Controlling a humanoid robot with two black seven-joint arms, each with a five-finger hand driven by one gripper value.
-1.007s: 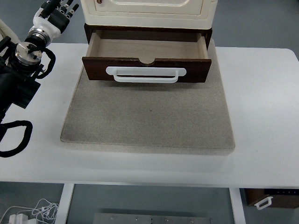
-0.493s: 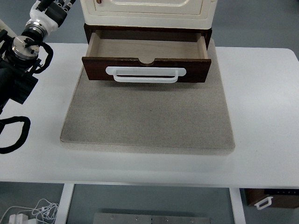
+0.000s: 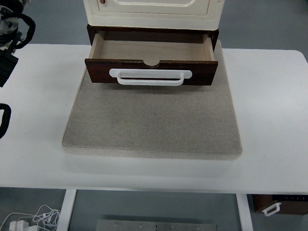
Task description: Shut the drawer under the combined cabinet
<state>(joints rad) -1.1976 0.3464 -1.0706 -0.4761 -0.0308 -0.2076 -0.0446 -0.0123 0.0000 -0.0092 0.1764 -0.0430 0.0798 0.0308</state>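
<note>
Drawer [image 3: 151, 57] pulled out under cabinet [image 3: 153, 10], at 12 o'clock on mat [image 3: 151, 120]. Front and white handle [image 3: 150, 77] run 9-to-3; closing push goes toward 12. Left arm [image 3: 8, 36] at 10 o'clock edge, nearer; hand out of frame, state unknown. Right arm unseen.

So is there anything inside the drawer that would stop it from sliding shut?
Nothing visible. The drawer looks empty inside, and nothing sits between its front and the cabinet. Only the left arm shows, off at the left edge.
</note>
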